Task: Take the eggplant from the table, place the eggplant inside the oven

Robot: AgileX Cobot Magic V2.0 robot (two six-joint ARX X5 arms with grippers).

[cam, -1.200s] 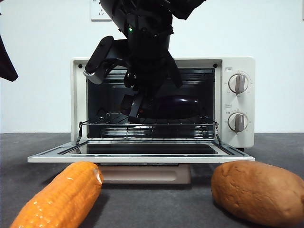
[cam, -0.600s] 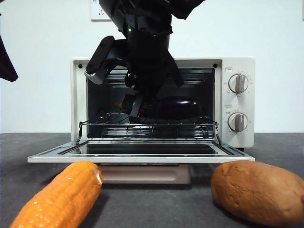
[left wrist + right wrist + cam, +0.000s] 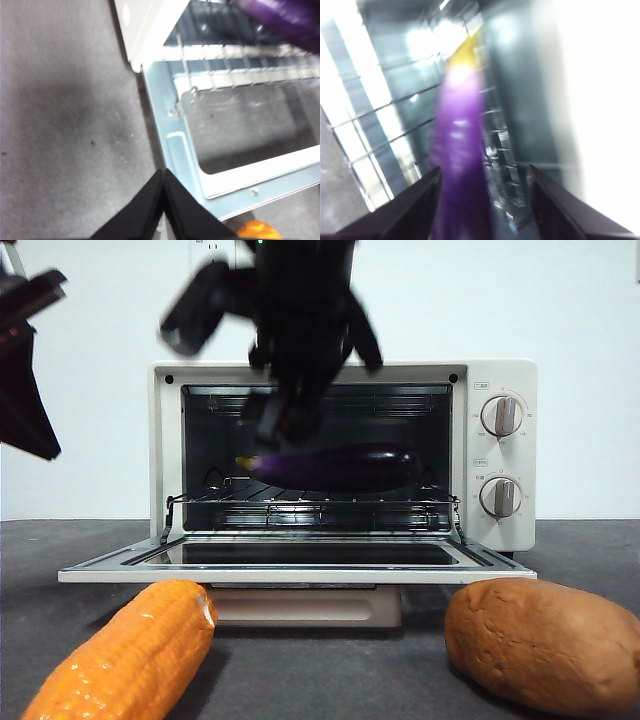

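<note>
The glossy purple eggplant [image 3: 335, 467] lies lengthwise on the wire rack inside the cream-white oven [image 3: 500, 380], whose door [image 3: 300, 572] hangs open and flat. My right gripper [image 3: 283, 428], blurred by motion, is just above the eggplant's left end at the top of the oven opening. In the right wrist view the right gripper [image 3: 484, 171] is open, and the eggplant [image 3: 460, 165] lies free beyond its jaws. My left gripper [image 3: 163, 172] is shut and empty over the table [image 3: 60, 125] beside the door's left corner, and the eggplant [image 3: 285, 20] shows at that picture's corner.
An orange corn cob [image 3: 130, 655] lies on the table [image 3: 330, 670] in front of the door at the left, and a brown potato [image 3: 545, 645] at the right. The left arm [image 3: 25, 390] is a dark shape at the left edge.
The right gripper has lifted slightly within the oven opening, leaving the eggplant lying on the rack. The left arm has come further into view at the left edge.
</note>
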